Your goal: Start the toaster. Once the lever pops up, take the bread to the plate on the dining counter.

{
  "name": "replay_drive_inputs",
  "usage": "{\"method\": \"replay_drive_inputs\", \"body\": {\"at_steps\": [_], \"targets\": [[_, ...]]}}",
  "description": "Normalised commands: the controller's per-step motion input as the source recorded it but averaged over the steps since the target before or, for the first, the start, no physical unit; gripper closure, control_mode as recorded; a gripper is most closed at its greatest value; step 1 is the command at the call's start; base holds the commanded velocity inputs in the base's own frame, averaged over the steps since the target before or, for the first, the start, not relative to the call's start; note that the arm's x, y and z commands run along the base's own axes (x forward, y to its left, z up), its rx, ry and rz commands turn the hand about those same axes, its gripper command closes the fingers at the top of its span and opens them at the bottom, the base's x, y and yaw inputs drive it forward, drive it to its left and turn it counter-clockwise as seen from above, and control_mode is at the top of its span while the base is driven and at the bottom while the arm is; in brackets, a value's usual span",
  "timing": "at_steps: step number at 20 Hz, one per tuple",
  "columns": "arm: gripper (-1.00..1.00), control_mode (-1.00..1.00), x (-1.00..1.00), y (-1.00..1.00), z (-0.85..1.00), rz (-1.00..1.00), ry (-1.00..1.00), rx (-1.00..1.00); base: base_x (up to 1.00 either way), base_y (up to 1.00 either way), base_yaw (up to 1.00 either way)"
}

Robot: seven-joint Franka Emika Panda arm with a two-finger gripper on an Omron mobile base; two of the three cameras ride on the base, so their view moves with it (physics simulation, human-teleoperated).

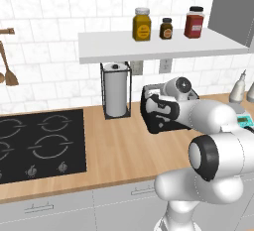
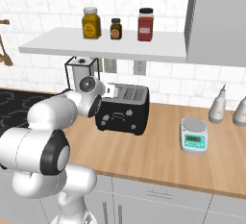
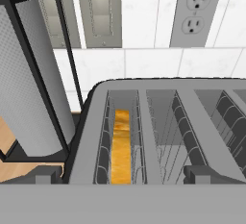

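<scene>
From the left base view, the white arm bends across the wooden worktop (image 1: 119,141) and its hand end sits right in front of the black toaster (image 1: 151,111), hiding most of it. A paper towel roll (image 1: 115,93) in a black wire stand is just beside the toaster, and the hob (image 1: 39,143) lies well apart to the left.

From the right base view, the toaster (image 2: 126,110) stands near the wall under the shelf (image 2: 105,45), with the hand close against its left end. A small kitchen scale (image 2: 194,135) rests further right on the worktop.

In the hand view, the claw (image 3: 122,176) hangs over the toaster's top (image 3: 192,122); its two dark tips stand far apart, spread wide, holding nothing and touching nothing I can make out. The bread (image 3: 121,146) sits down inside the leftmost slot, edge up. The towel roll (image 3: 29,83) is at the left.
</scene>
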Motion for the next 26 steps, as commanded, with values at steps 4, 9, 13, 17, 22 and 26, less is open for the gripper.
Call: {"method": "replay_drive_inputs", "body": {"at_steps": [4,9,13,17,22,26], "targets": [[-1.00,-1.00,0.00,0.00,0.00,0.00,0.00,0.00,0.00,0.00,0.00],[-1.00,-1.00,0.00,0.00,0.00,0.00,0.00,0.00,0.00,0.00,0.00],[-1.00,-1.00,0.00,0.00,0.00,0.00,0.00,0.00,0.00,0.00,0.00],[-1.00,-1.00,0.00,0.00,0.00,0.00,0.00,0.00,0.00,0.00,0.00],[-1.00,-1.00,0.00,0.00,0.00,0.00,0.00,0.00,0.00,0.00,0.00],[-1.00,-1.00,0.00,0.00,0.00,0.00,0.00,0.00,0.00,0.00,0.00]]}}
